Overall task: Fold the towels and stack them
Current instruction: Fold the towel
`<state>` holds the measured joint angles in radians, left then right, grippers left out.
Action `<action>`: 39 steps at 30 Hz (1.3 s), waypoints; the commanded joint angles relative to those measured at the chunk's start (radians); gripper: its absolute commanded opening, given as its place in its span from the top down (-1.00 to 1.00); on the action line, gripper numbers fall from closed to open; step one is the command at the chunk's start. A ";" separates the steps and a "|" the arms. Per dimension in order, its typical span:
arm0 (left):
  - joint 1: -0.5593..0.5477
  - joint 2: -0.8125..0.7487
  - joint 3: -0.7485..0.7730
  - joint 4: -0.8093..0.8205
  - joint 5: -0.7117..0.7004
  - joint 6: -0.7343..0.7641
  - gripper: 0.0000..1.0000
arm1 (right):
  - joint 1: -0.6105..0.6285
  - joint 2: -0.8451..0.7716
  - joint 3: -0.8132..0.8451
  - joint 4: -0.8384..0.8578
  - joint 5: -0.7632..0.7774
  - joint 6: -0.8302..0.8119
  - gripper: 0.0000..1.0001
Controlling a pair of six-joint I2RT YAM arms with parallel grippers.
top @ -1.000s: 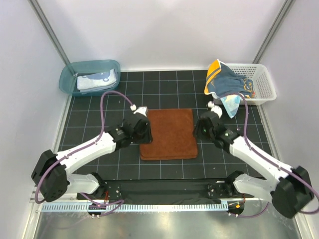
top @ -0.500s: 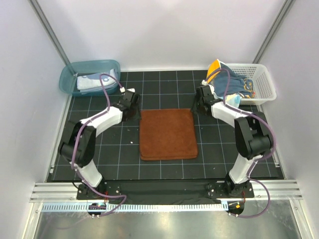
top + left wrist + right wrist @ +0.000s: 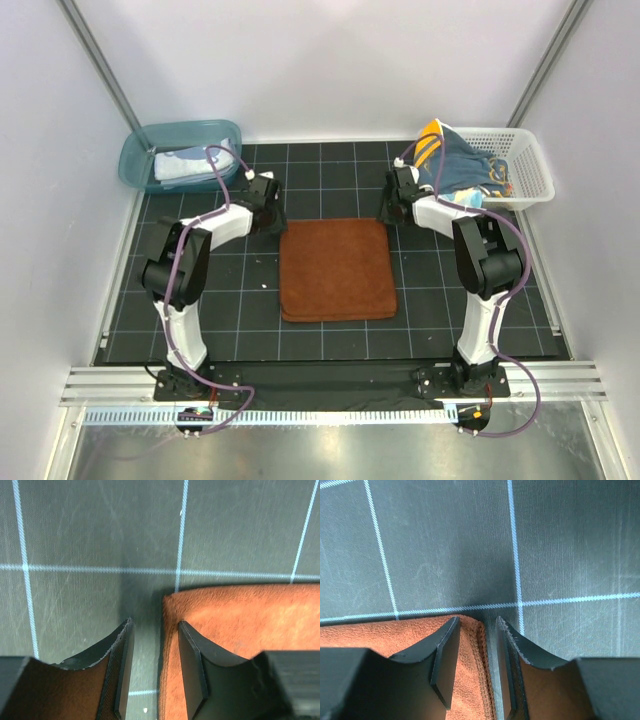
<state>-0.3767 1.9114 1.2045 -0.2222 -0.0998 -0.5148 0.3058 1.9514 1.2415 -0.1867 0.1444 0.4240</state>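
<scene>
Having reached rust towel's (image 3: 336,268) far corners, left gripper (image 3: 155,625) and right gripper (image 3: 477,621) stand parted.

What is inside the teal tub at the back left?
A folded pale towel lies in the teal tub. Whether more towels lie beneath it cannot be seen, since it covers them.

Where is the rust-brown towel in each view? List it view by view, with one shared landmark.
Top external: the rust-brown towel lies flat at the centre of the black mat.
Left wrist: the rust-brown towel is lower right, corner showing.
Right wrist: the rust-brown towel is lower left, corner showing.
Shared landmark: the black mat's white grid lines.
</scene>
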 commanded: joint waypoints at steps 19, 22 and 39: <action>0.021 0.092 0.127 -0.029 0.017 0.033 0.16 | -0.036 -0.065 0.042 0.038 0.015 -0.002 0.15; 0.021 0.089 0.135 -0.026 0.020 0.030 0.15 | -0.037 -0.104 0.021 0.047 0.011 -0.008 0.14; 0.021 -0.028 0.115 -0.025 0.083 0.021 0.12 | -0.031 -0.120 -0.022 -0.019 -0.112 -0.113 0.13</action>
<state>-0.3614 1.9625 1.3167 -0.2592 -0.0441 -0.4900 0.2729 1.8351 1.2221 -0.1905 0.0399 0.3496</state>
